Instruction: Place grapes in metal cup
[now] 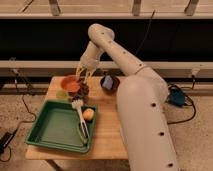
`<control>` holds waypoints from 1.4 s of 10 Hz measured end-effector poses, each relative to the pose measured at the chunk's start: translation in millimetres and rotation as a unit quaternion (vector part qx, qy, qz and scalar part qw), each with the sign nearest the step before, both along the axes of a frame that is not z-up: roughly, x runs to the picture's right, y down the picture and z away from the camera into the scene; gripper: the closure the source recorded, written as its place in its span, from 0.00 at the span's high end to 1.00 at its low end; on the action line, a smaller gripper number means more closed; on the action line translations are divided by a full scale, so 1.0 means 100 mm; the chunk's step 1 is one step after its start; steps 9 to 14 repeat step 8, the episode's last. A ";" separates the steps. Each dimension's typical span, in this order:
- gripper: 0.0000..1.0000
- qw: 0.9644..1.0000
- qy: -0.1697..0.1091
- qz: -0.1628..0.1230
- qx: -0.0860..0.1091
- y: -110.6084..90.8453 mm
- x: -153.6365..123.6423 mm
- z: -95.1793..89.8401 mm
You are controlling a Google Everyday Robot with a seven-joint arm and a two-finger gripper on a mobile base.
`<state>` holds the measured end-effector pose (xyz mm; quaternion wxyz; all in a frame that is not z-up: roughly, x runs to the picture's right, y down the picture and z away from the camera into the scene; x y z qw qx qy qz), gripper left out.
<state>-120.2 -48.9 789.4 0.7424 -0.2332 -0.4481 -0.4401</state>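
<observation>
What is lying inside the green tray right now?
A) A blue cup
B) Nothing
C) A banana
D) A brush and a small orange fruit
D: a white brush and an orange fruit lie in the tray, while the gripper hangs over the bowls behind it.

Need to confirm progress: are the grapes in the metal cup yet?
Cannot tell. The hand hovers at the table's back, above dark grapes beside the orange bowl; no metal cup is distinguishable.

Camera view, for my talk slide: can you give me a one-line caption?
Robot's end effector hovers over the grapes beside an orange bowl, behind a green tray on a wooden table.
</observation>
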 end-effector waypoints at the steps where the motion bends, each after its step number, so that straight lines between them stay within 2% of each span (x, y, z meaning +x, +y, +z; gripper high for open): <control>1: 0.10 1.000 -0.002 -0.002 -0.003 0.06 -0.01 0.00; 2: 0.02 1.000 -0.004 -0.005 -0.006 0.14 -0.01 0.00; 4: 0.00 1.000 -0.009 -0.010 -0.006 0.18 -0.02 -0.02; 5: 0.01 1.000 -0.011 -0.011 -0.005 0.19 -0.05 -0.03; 7: 0.13 1.000 -0.006 -0.001 -0.007 0.16 -0.01 -0.01; 14: 0.13 1.000 -0.005 -0.002 -0.008 0.16 0.00 -0.01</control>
